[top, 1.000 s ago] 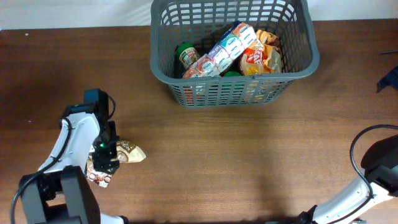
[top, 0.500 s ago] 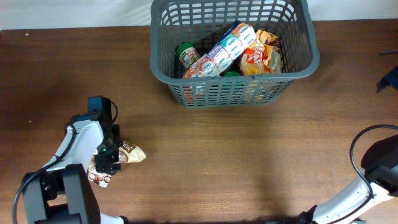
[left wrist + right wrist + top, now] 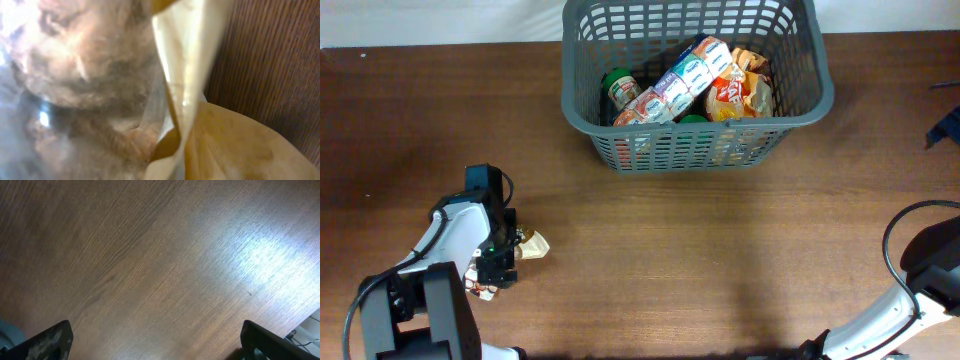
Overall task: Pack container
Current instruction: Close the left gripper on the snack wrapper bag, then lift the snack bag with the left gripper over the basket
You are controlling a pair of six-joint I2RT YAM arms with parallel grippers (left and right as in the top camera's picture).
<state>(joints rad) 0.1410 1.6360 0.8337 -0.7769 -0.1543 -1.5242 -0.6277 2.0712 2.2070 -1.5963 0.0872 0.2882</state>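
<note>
Your left tool (image 3: 498, 262) sits low over the tan snack bag (image 3: 532, 245) near the tabletop's (image 3: 720, 260) left front. The bag fills the wrist view, so you cannot tell whether the tool is clenched on it. Since a second ago that arm has slid nearer and slightly right. The container (image 3: 820, 100) stands unmoved at far centre, mouth up, long axis running left to right, holding a jar (image 3: 619, 86), a cup multipack (image 3: 680, 80) and an orange packet (image 3: 738, 95). Your right tool (image 3: 157, 350) hangs released above bare wood.
</note>
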